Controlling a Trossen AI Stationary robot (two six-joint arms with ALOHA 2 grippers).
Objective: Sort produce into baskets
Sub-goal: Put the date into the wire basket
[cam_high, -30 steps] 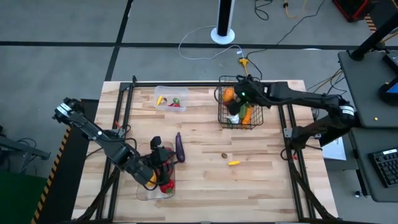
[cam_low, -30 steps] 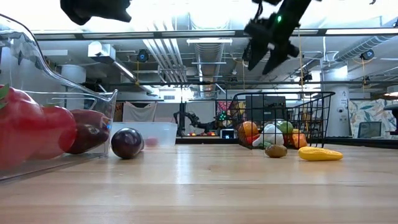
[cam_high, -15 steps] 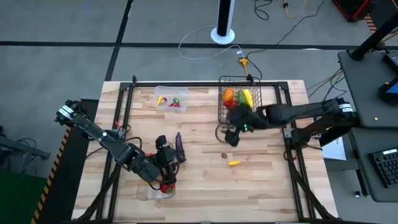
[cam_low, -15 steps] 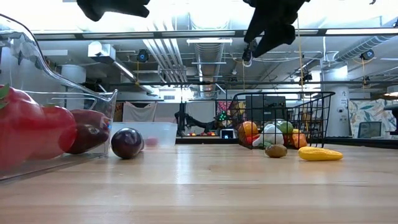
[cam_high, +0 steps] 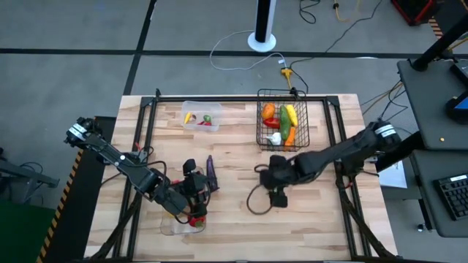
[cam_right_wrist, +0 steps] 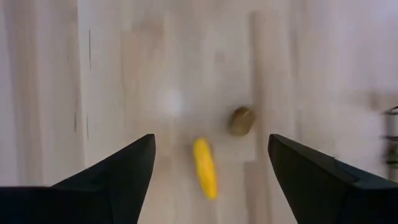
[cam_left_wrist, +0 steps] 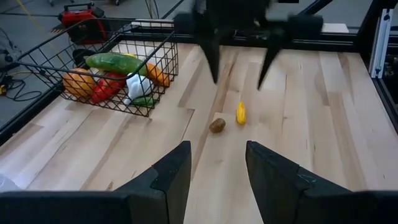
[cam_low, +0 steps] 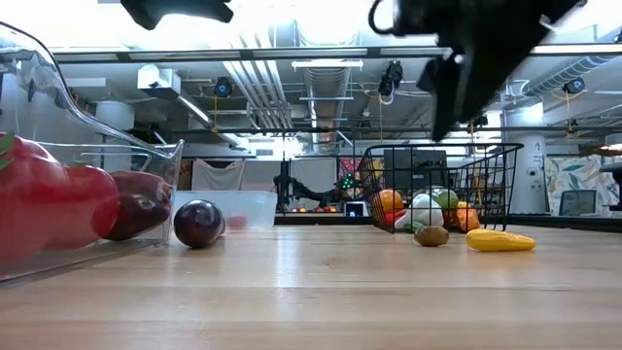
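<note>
Swung from the wire basket (cam_high: pixel 281 124), the right claw (cam_right_wrist: pixel 208 165) hangs open above the yellow pepper (cam_right_wrist: pixel 204 176); left claw (cam_left_wrist: pixel 216 171) empty, part-open.

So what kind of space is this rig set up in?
Most likely a robotics lab or workshop. The low view shows exposed ceiling ducts and pipes; the high view shows a wooden table in a black metal frame, loose cables on a grey floor, and a desk with a keyboard.

Pale wood-grain worktop (cam_high: pixel 322 219). Black wire basket (cam_high: pixel 282 128) upper centre, holding orange, yellow, green, red, white. Centre: yellow pepper (cam_left_wrist: pixel 240 113), brown nub (cam_left_wrist: pixel 217 125). Purple eggplant (cam_high: pixel 210 170) centre-left. Dark fingers (cam_right_wrist: pixel 118 171).
</note>
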